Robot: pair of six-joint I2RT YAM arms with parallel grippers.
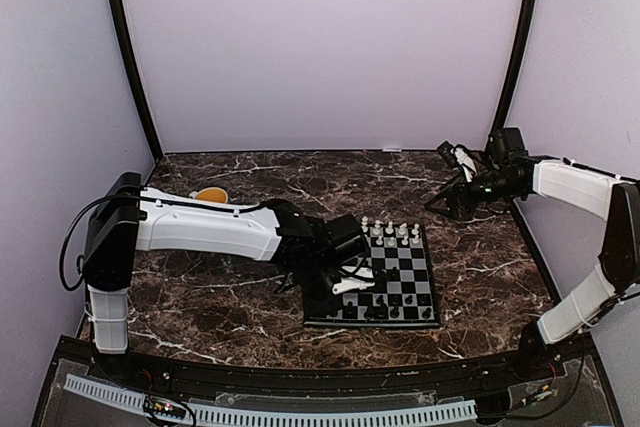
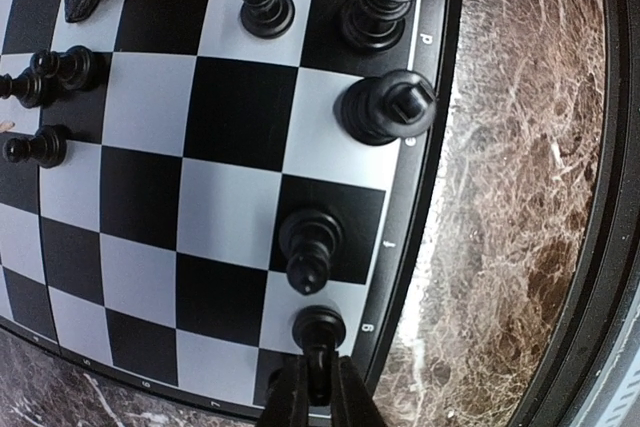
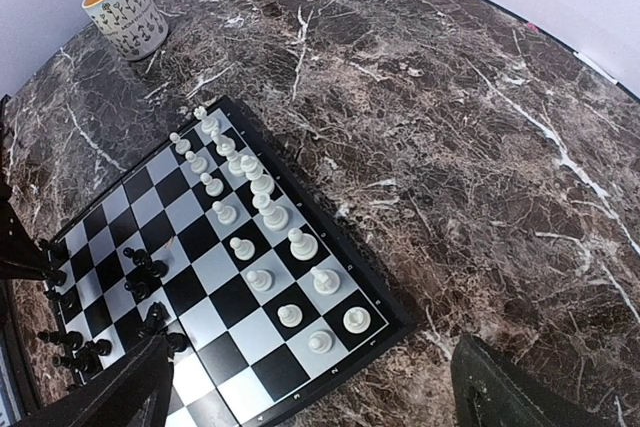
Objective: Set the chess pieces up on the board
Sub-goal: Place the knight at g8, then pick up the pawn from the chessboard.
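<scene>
- Pinching a black piece [image 2: 320, 329] right now: the left gripper [image 2: 320, 402] has its fingers pressed onto the stem. That's at 6 o'clock in the wrist view, on the board [image 2: 140, 247] and just beside the rim.
- From above, the other black chess pieces [image 1: 392, 311] sit along the board's 6 o'clock edge, and the white ones [image 1: 390, 232] at 12 o'clock.
- Right gripper [image 1: 450, 179] is spread wide and empty, parked well off at 2 o'clock.
- Tip imo: centre it on its square and seat it flat. Then open only slightly and lift straight up, so the neighbour [image 2: 310, 247] at 12 o'clock doesn't get clipped.
</scene>
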